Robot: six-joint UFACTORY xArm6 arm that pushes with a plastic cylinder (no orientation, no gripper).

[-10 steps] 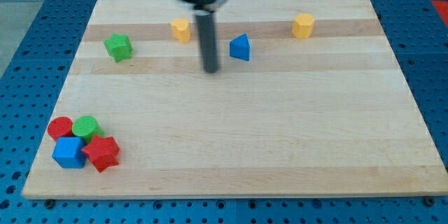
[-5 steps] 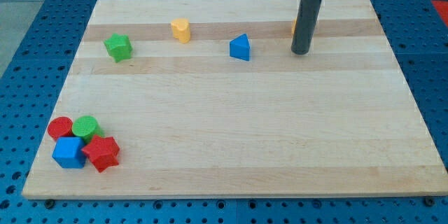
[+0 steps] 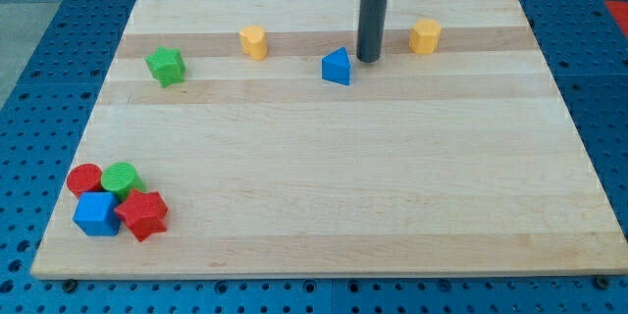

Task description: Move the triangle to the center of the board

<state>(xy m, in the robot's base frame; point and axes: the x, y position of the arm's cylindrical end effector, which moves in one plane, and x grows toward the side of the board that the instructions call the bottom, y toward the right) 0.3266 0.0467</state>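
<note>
The blue triangle block sits on the wooden board in its upper middle part. My dark rod comes down from the view's top, and my tip rests on the board just right of the triangle and slightly above it, a small gap apart from it.
A yellow block lies left of the triangle and a yellow hexagon block right of my tip. A green star is at the upper left. A red cylinder, green cylinder, blue cube and red star cluster at the lower left.
My tip went from left of the triangle to far right by the yellow hexagon, then came back left to just right of the triangle. No block has moved.
</note>
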